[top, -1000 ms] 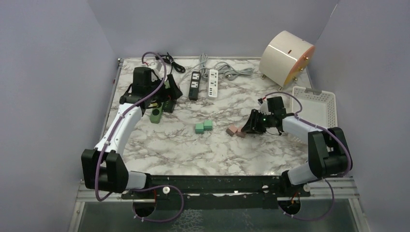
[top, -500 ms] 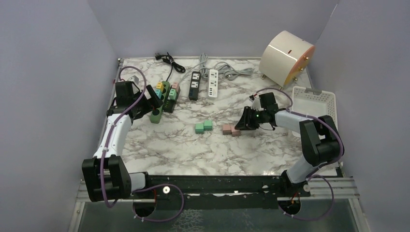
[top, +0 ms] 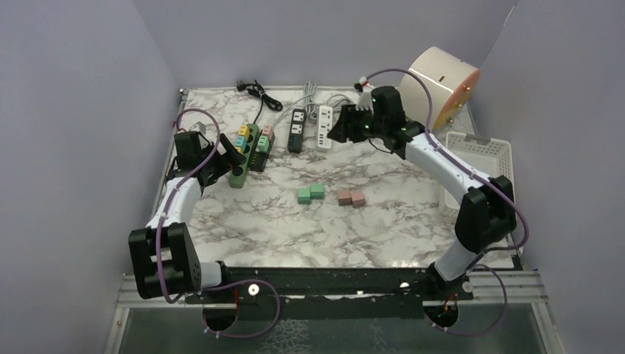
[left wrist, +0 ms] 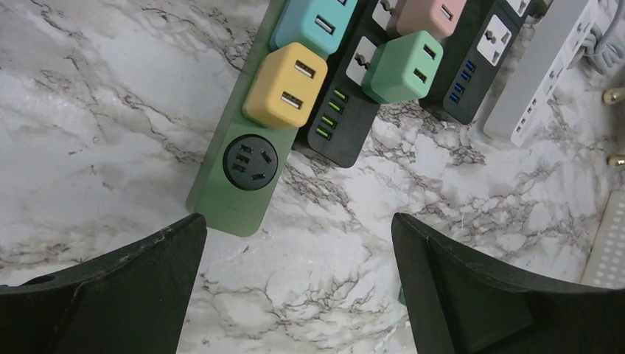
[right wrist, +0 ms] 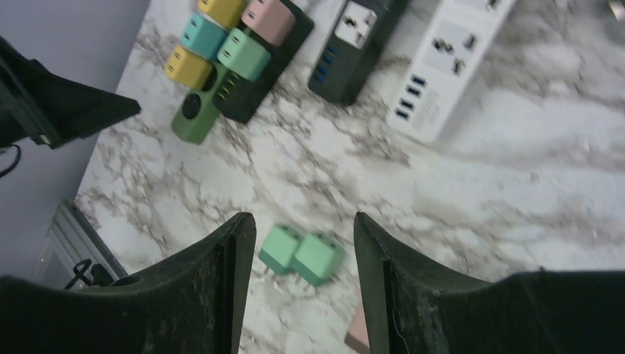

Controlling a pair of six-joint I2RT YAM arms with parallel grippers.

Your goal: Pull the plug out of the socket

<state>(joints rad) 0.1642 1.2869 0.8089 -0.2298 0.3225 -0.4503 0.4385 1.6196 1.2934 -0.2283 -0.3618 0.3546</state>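
A green power strip [top: 237, 175] lies at the left and carries a yellow plug [left wrist: 284, 85] and a teal plug [left wrist: 313, 22]. Beside it, a black strip [left wrist: 343, 129] carries a green plug [left wrist: 402, 66] and a pink plug [left wrist: 427, 15]. My left gripper [left wrist: 296, 225] hovers open just short of the green strip's near end [left wrist: 236, 199], with nothing between its fingers. My right gripper [top: 343, 129] hangs open high over the back strips, also holding nothing. In the right wrist view, two loose green plugs [right wrist: 302, 254] show on the table far below it.
A second black strip [top: 297, 130] and a white strip [top: 325, 127] lie at the back with grey cables [top: 346, 107]. Two loose pink plugs [top: 351, 198] sit mid-table. A beige drum [top: 436, 85] and a white basket [top: 479, 158] stand at the right.
My right gripper let go of the pink plugs, rose and swung to the back over the strips, its jaws wider. My left gripper drew back leftward off the green strip.
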